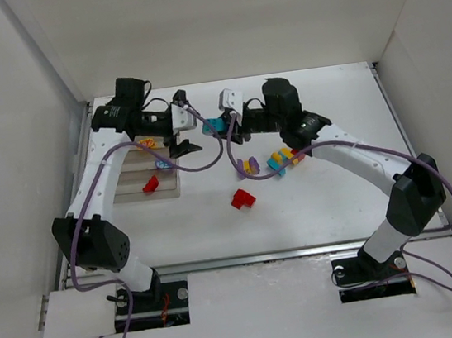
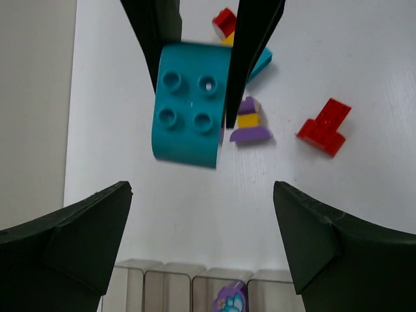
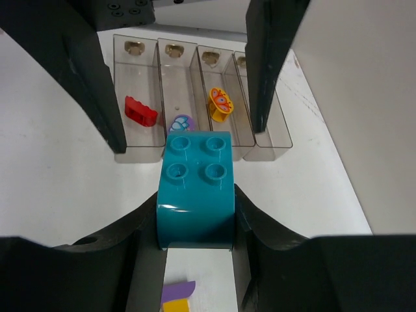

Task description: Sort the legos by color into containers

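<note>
On the smooth white table (image 1: 323,206), boxed in by plain white walls (image 1: 3,123), a glossy stepped red brick (image 1: 242,198) lies nearest my bases. At its 12 o'clock sits a purple-and-yellow cluster (image 1: 248,166), and at 1 o'clock a teal, yellow and red cluster (image 1: 283,160). At 10 o'clock stand the clear smoky containers (image 1: 166,185). Three neighbouring compartments hold a red piece (image 3: 141,110), a purple piece (image 3: 181,123) and a yellow-orange piece (image 3: 220,104). At their end my left gripper (image 1: 183,148) gapes wide apart. My right gripper (image 3: 195,214) is clamped on a rounded teal four-stud brick (image 3: 195,188).
</note>
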`<state>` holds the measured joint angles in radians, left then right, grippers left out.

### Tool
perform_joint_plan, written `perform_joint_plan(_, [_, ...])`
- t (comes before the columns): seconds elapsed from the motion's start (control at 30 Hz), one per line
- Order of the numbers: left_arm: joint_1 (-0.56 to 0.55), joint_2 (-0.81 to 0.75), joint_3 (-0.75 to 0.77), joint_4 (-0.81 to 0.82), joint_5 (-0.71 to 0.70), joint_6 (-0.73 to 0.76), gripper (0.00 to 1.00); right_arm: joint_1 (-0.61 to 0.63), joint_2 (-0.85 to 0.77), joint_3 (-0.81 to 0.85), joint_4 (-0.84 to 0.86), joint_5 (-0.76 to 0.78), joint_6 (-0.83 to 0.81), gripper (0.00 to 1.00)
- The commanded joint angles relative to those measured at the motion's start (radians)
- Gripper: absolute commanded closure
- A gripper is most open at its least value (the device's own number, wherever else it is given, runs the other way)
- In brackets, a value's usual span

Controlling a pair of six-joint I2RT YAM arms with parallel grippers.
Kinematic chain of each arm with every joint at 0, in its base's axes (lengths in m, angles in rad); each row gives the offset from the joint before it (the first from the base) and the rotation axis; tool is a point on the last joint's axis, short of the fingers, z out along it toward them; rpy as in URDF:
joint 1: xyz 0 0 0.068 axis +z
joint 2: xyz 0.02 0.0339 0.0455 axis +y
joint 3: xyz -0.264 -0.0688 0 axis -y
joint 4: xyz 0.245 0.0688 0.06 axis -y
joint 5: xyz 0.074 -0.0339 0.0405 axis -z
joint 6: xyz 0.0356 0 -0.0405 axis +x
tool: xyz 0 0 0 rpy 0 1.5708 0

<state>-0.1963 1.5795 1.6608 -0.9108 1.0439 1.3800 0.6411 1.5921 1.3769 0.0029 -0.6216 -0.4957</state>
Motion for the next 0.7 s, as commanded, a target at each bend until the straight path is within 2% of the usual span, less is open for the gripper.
perform_joint_plan(0.0, [-0.035,-0.048,0.042,-0.002,0.113,-0.054,0.11,0.02,-0.02,-0.001,0.028,-0.049,-0.055,1.0])
perform_joint_plan(0.17, [-0.054,-0.061,0.042,0.081,0.094,-0.141,0.23,0.02,-0.029,-0.001,0.028,-0.04,-0.055,1.0])
perform_joint_plan(0.3, [-0.077,-0.061,0.042,0.104,0.065,-0.188,0.38,0.029,-0.038,-0.019,0.028,-0.04,-0.055,1.0])
perform_joint_plan(0.33, [-0.086,-0.07,0.042,0.104,0.065,-0.188,0.45,0.029,-0.038,-0.019,0.028,-0.04,-0.055,1.0])
perform_joint_plan(0.37, [-0.095,-0.07,0.042,0.104,0.065,-0.188,0.45,0.029,-0.038,-0.019,0.028,-0.04,-0.055,1.0])
perform_joint_plan(0.4, [-0.095,-0.07,0.042,0.104,0.065,-0.188,0.54,0.029,-0.038,-0.019,0.028,-0.04,-0.055,1.0])
perform_joint_plan(0.47, [-0.107,-0.079,0.042,0.104,0.056,-0.199,0.65,0.029,-0.038,-0.019,0.028,-0.04,-0.055,1.0])
perform_joint_plan(0.67, [-0.117,-0.079,0.021,0.115,0.027,-0.223,0.89,0.029,-0.057,-0.028,0.028,-0.05,-0.055,1.0])
